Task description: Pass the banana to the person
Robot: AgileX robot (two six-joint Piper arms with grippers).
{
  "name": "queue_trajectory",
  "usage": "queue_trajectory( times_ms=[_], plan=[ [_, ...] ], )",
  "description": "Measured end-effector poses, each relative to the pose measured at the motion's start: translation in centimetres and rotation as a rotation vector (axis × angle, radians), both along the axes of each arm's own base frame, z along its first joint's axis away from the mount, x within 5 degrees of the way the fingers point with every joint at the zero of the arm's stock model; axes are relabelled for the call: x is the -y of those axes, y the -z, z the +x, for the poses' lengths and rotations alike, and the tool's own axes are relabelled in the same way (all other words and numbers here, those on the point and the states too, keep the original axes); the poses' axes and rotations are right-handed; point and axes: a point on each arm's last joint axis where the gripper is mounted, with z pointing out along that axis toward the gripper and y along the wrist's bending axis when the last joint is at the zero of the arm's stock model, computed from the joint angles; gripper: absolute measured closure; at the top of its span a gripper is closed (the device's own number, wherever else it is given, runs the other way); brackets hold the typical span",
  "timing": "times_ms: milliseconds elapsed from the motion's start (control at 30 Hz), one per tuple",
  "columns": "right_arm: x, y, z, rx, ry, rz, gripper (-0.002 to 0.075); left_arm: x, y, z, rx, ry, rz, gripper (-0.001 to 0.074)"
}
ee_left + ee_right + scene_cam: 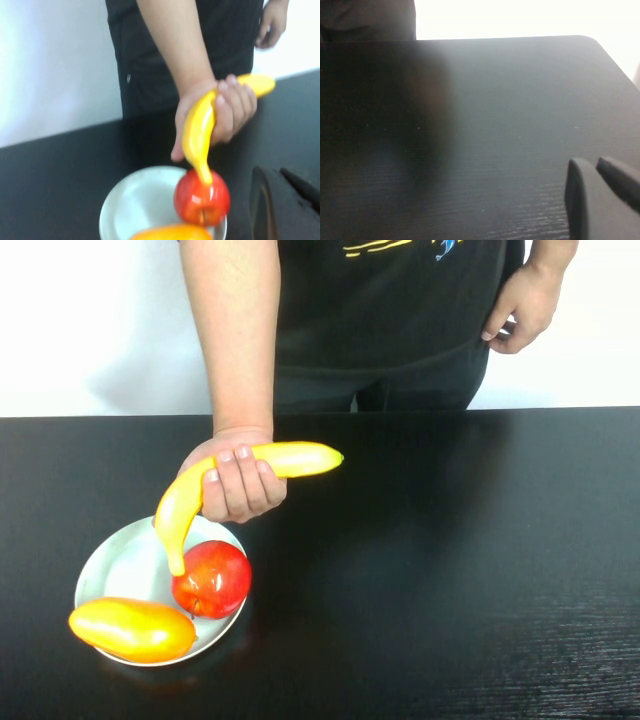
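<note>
The person (pixel 400 310) in a black shirt stands behind the table and holds the banana (pixel 290 458) in one hand (pixel 240 485), above the plate's far edge. The banana's stem end hangs down over the red apple (pixel 212 578). It also shows in the left wrist view (pixel 197 130), gripped by the same hand (pixel 230 110). My left gripper (pixel 277 182) is high above the table, clear of the banana, fingers close together and empty. My right gripper (pixel 595 172) hovers over bare tabletop, shut and empty. Neither gripper shows in the high view.
A white plate (pixel 110 565) at the front left holds the red apple and a plump yellow-orange fruit (pixel 132 628). The black table (pixel 450 570) stretches right. The person's other hand (pixel 520 310) hangs at their side.
</note>
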Motion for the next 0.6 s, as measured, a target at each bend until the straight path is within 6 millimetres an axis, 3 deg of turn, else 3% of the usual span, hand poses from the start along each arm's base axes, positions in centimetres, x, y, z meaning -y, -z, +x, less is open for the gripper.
queue_trajectory(
  times_ms=[167,333,433,600],
  plan=[
    [0.0,0.0,0.0,0.000,0.000,0.000,0.0736,1.0,1.8,1.8,0.156,0.003,-0.038,0.0736],
    [0.0,0.0,0.0,0.000,0.000,0.000,0.0736,2.1,5.1,2.6,0.321,0.059,-0.041,0.0736],
    [0.0,0.0,0.0,0.000,0.000,0.000,0.0736,2.0,6.4,2.8,0.430,-0.006,-0.067,0.0737],
    [0.0,0.0,0.0,0.000,0.000,0.000,0.0736,1.4,9.0,3.3,0.450,-0.154,-0.157,0.0738]
  ],
)
